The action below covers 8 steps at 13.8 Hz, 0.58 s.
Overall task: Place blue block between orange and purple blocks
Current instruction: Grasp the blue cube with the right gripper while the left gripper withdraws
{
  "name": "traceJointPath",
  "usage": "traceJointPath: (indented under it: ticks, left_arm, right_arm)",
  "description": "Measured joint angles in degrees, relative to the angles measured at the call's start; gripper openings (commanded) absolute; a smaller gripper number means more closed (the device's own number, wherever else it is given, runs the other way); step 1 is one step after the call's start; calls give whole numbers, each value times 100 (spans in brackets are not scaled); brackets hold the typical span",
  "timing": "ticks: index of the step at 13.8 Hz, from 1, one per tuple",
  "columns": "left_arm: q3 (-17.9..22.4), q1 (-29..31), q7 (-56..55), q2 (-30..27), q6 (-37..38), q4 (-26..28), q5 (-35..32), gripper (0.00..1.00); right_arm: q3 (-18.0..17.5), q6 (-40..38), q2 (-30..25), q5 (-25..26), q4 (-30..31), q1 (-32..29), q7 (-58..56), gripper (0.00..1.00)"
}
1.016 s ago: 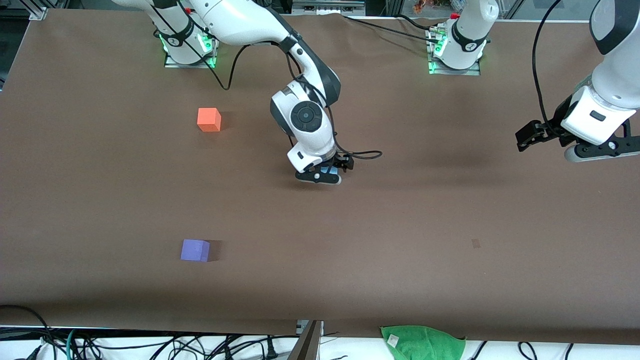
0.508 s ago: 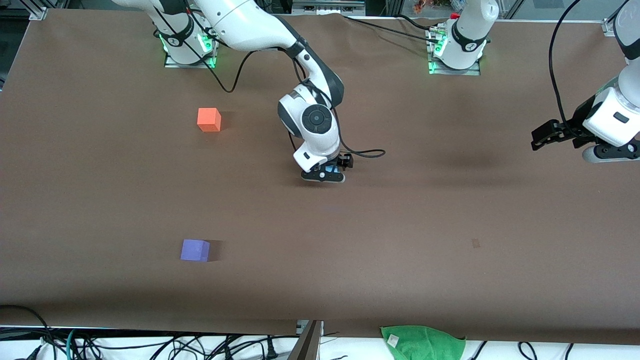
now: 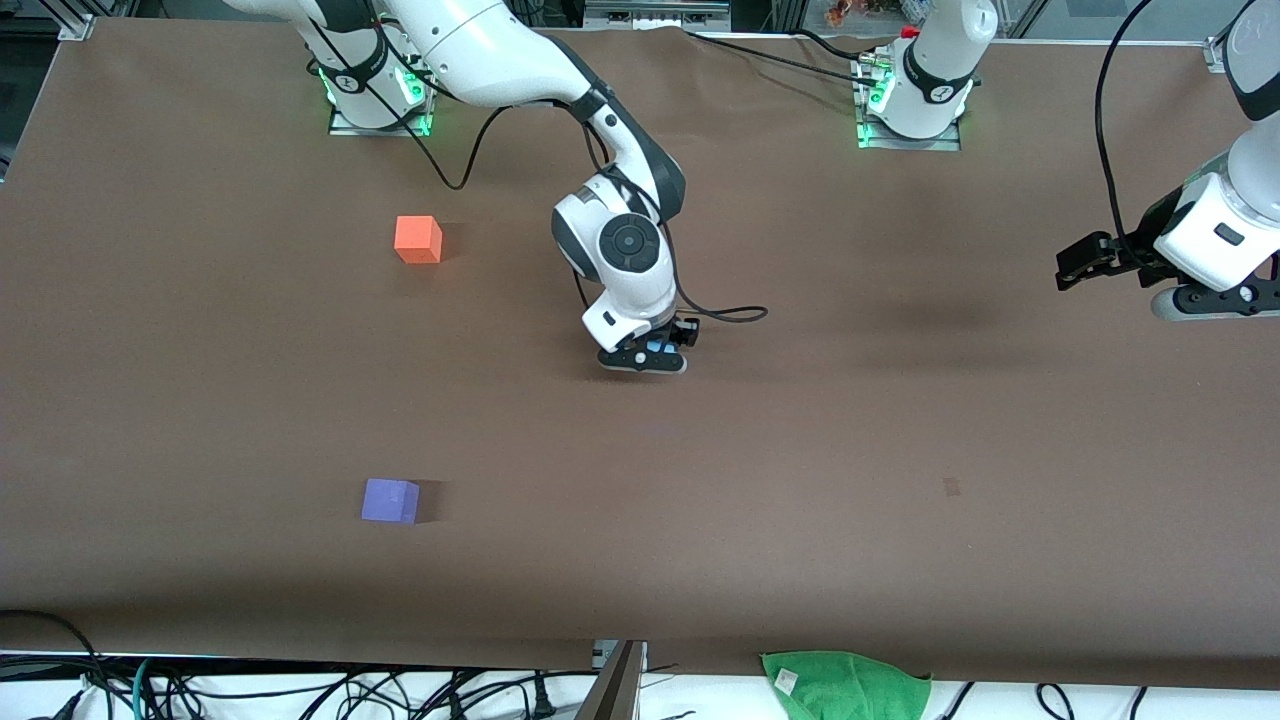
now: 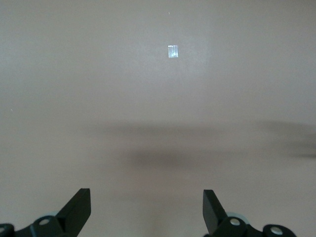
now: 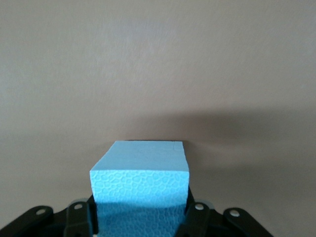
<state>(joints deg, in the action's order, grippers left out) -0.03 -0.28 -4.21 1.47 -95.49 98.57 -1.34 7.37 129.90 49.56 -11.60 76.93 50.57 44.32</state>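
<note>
My right gripper (image 3: 652,352) is shut on the blue block (image 3: 656,348), holding it just above the brown table near its middle. The right wrist view shows the sky-blue cube (image 5: 140,182) gripped between both fingers (image 5: 78,217). The orange block (image 3: 417,239) sits toward the right arm's end, close to the bases. The purple block (image 3: 390,500) sits at the same end, much nearer the front camera. My left gripper (image 3: 1072,268) hangs open and empty over the left arm's end of the table, its fingers (image 4: 79,210) wide apart over bare tabletop.
A green cloth (image 3: 845,683) lies off the table's front edge. A small pale mark (image 3: 951,487) shows on the tabletop, and in the left wrist view (image 4: 173,51). Cables trail from the right gripper (image 3: 725,312) and along the front edge.
The right gripper has come down slightly and closed on the blue block. The left gripper moved outward toward its table end, then settled.
</note>
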Motion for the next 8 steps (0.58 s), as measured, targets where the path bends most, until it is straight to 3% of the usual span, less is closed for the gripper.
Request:
traceJointPath:
  ticks: [4, 6, 8]
  left_arm:
    - [-7, 0, 15, 0, 51, 0, 0, 100]
    - [-13, 0, 21, 0, 57, 0, 0, 100]
    - [-15, 0, 24, 0, 57, -1, 0, 100]
  right_arm:
    - [498, -992, -477, 15, 104, -465, -1425, 0]
    - [700, -1009, -904, 12, 632, -799, -2171, 4]
    - [856, -590, -1429, 11, 1590, -1121, -2942, 4]
